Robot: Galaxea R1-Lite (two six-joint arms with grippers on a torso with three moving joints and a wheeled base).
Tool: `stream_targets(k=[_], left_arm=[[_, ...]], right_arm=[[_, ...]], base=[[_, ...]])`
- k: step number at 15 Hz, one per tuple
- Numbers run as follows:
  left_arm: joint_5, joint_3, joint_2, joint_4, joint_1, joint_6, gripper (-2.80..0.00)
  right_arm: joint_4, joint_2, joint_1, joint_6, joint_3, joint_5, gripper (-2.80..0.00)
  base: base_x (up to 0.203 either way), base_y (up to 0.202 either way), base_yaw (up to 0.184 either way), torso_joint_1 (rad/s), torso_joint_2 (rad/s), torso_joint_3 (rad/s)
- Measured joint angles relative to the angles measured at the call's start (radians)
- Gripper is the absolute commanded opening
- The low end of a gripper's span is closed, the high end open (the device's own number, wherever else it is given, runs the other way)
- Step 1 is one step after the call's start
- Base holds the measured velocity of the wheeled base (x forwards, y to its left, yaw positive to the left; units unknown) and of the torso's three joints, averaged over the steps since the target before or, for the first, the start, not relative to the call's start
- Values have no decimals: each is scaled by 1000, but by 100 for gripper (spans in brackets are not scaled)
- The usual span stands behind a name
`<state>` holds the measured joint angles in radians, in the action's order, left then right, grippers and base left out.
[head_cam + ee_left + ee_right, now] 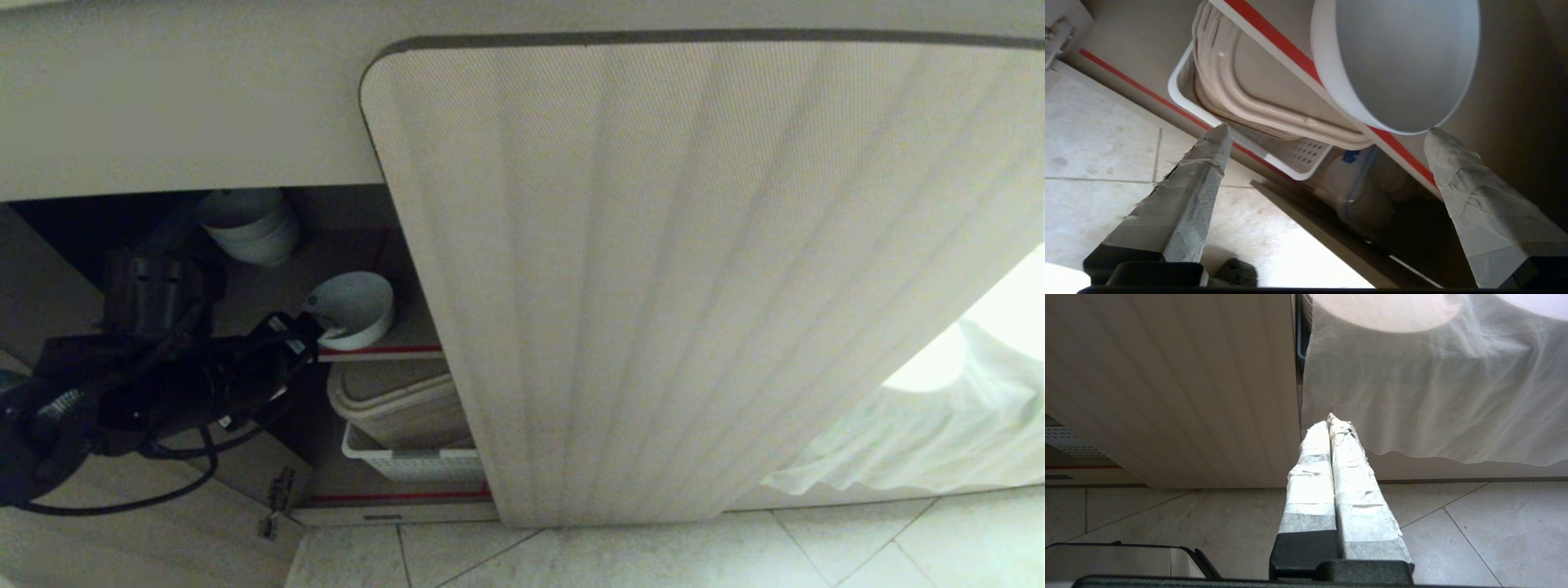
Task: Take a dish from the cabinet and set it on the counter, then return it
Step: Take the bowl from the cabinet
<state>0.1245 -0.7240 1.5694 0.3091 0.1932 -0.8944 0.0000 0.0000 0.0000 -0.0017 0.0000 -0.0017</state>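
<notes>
The dish (355, 309), a small white bowl, rests tilted at the front of the cabinet's upper shelf (380, 351), just behind its red-taped edge. The cabinet (694, 286) has a fluted beige door shut on the right and an open bay on the left. My left gripper (310, 322) reaches into that bay and stands open just in front of the dish (1400, 69). In the left wrist view the gripper (1327, 130) holds nothing; one fingertip (1437, 139) is close under the dish's rim. My right gripper (1331, 420) is shut and empty, parked near the floor. The counter is out of view.
A nested pile of white bowls (249, 224) sits further back on the same shelf. Below, a white perforated basket (408, 465) holds beige trays (1241, 94). A door hinge (277, 490) sticks out at the bay's lower left. A white cloth (922, 433) hangs at the right above the tiled floor (653, 555).
</notes>
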Motion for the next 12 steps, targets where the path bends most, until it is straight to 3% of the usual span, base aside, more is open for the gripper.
stream_targets(k=[5,12], left_arm=[[0,-23,22,-3,-3,27,0],[0,-69,43,-37,-4,113,0]], right_arm=[[0,0,0,0,0,1,-280],[0,0,0,1,0,0,-280]], base=[[0,0,0,0,0,0],[0,0,0,0,0,0]])
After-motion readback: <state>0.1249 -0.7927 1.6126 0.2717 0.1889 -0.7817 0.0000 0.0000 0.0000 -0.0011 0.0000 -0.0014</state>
